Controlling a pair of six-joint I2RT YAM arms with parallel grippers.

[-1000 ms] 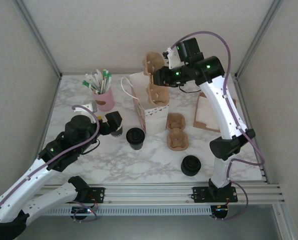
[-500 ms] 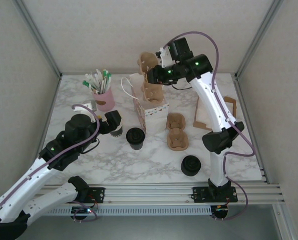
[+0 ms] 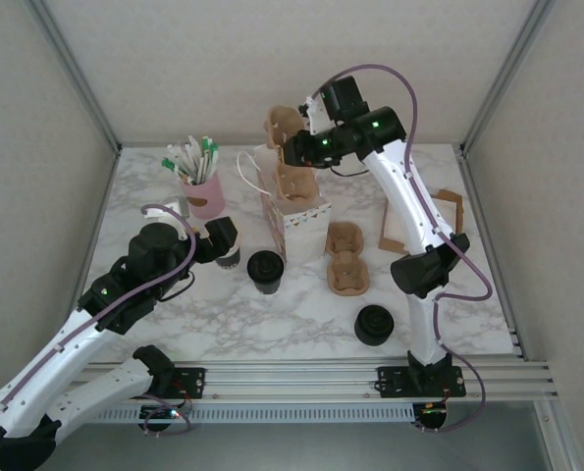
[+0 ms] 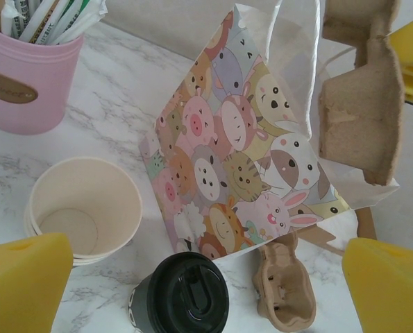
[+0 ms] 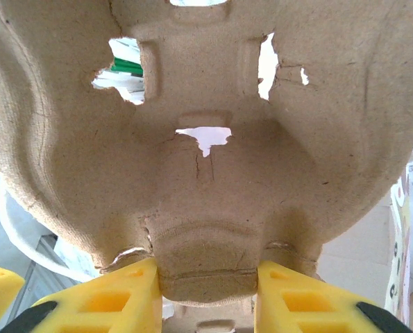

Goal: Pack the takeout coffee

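Now the right end effector [image 5: 206,293], pinching the pulp carrier [image 5: 206,159], has shifted leftward over the bag [image 3: 293,212]; left end effector [image 4: 206,281] spread.

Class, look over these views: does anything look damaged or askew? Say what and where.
The pulp cup carrier pinched in the right gripper looks worn: ragged holes and a hairline crack run through its middle. It also hangs on end over the printed bag, not flat like the spare carrier on the table.

Bright, even overhead light, soft faint shadows; nearest parts of wrist views blurred
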